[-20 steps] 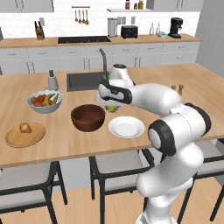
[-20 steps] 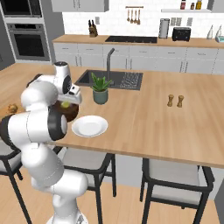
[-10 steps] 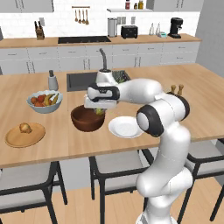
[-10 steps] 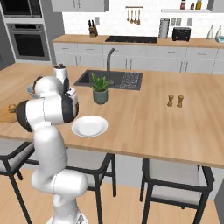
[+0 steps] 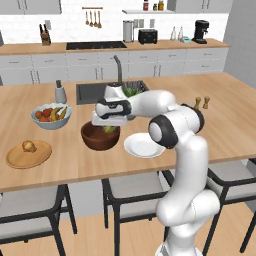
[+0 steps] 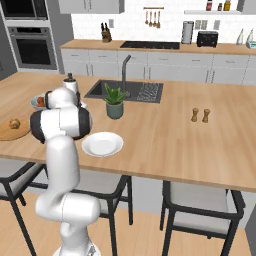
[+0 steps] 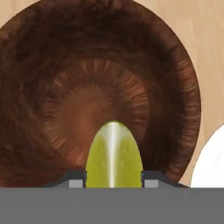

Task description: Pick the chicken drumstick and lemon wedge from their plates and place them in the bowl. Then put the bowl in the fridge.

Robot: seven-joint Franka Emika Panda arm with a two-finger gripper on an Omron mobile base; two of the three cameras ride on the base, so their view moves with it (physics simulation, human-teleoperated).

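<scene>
Between our fingertips in the hand view, the lemon wedge [image 7: 113,154] sits clamped, jaws closed on its sides, directly above the inside of the dark wooden bowl [image 7: 52,57]. From the left base view, our gripper [image 5: 109,125] hangs just over the bowl [image 5: 95,140], wedge [image 5: 109,129] at rim level. White plate [image 5: 142,147] lies just beside the bowl, bare. Wooden plate [image 5: 20,156] is well apart to the left, chicken drumstick [image 5: 29,146] on it. Further back we see the fruit bowl [image 5: 50,119], then the sink [image 5: 87,92]. Salt and pepper shakers [image 5: 201,102] stand off to the right.
</scene>
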